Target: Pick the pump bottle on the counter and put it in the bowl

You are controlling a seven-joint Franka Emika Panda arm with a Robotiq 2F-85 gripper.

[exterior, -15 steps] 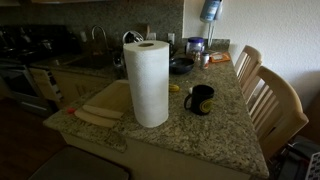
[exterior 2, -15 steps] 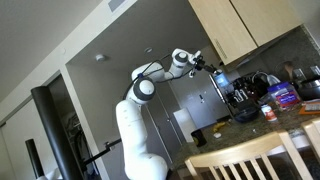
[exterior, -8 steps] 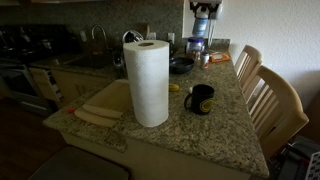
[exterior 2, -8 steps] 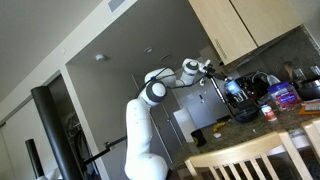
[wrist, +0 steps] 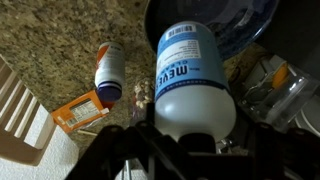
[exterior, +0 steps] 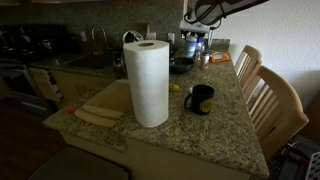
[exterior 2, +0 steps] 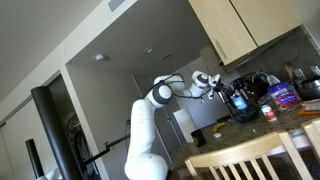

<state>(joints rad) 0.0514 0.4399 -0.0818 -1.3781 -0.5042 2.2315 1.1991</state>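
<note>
- A small purple-capped bottle point(wrist: 109, 72) lies on the counter point(wrist: 50, 40), at nine o'clock from the pump bottle point(wrist: 195, 85).
- The gripper point(wrist: 193, 128) pinches the pump bottle between its fingers, holding it off the counter.
- The bowl point(wrist: 256, 24) lies at twelve o'clock of it, its rim under the bottle's far end.

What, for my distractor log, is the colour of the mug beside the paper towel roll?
Black; the mug shows best in an exterior view.
</note>
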